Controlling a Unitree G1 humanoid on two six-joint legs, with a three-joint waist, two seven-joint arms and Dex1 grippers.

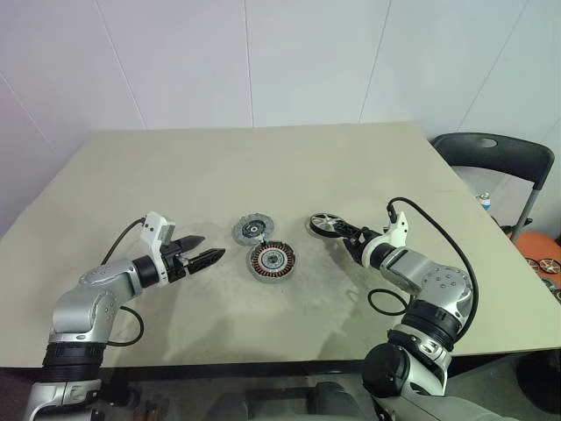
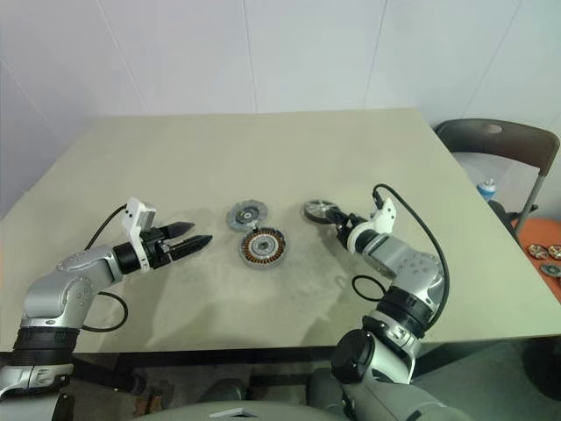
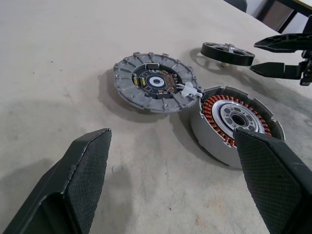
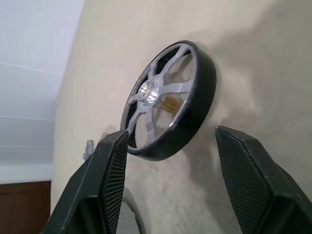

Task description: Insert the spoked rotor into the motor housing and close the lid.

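The spoked rotor (image 1: 323, 224), a thin silver wheel with a dark rim, lies flat on the table right of centre. My right gripper (image 1: 344, 235) is open just to the right of it. In the right wrist view its two fingers flank the rotor's (image 4: 165, 102) near edge without closing on it. The motor housing (image 1: 270, 261), with copper windings around a silver centre, sits mid-table. The grey ridged lid (image 1: 251, 230) lies touching the housing on its far left side, inner face up. My left gripper (image 1: 210, 252) is open, empty and low, left of the housing (image 3: 236, 122) and lid (image 3: 156, 82).
The beige table (image 1: 219, 167) stretches back to a white wall. A dark chair (image 1: 491, 156) stands past its right edge. A black cable loop (image 1: 386, 303) hangs from my right wrist above the table.
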